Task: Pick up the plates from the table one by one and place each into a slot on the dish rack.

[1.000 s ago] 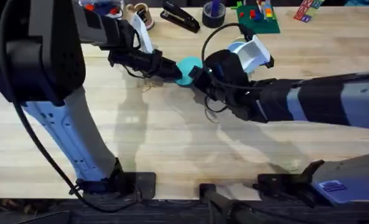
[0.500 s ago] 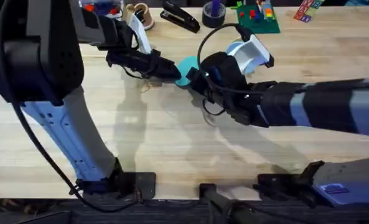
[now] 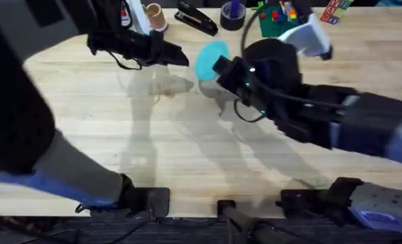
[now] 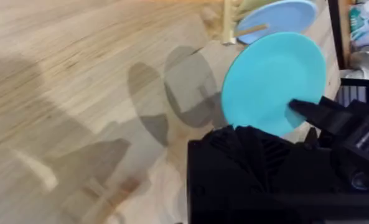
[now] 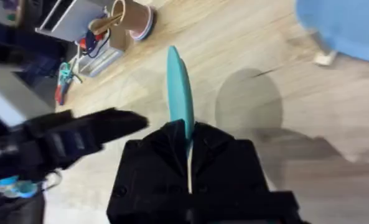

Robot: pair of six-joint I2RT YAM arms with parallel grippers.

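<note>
- Along the far edge of the table (image 3: 187,163) sit a black stapler (image 3: 196,17), a dark tape roll (image 3: 232,15) and a green baseplate (image 3: 280,19) with coloured blocks
- The turquoise plate (image 3: 211,59), a smooth thin disc, is lifted off the pale planks; the right gripper (image 3: 221,66) pinches its rim, the plate edge-on between its fingers in the right wrist view
- The left gripper (image 3: 177,57) hangs just beside it; its jaws are pressed together
- The dish rack (image 4: 229,22), with pale wooden pegs, holds a light blue plate (image 4: 277,17)

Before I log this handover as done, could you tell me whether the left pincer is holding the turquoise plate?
No, the turquoise plate is clamped edge-on in the right pincer, while the left pincer sits apart from it.
</note>
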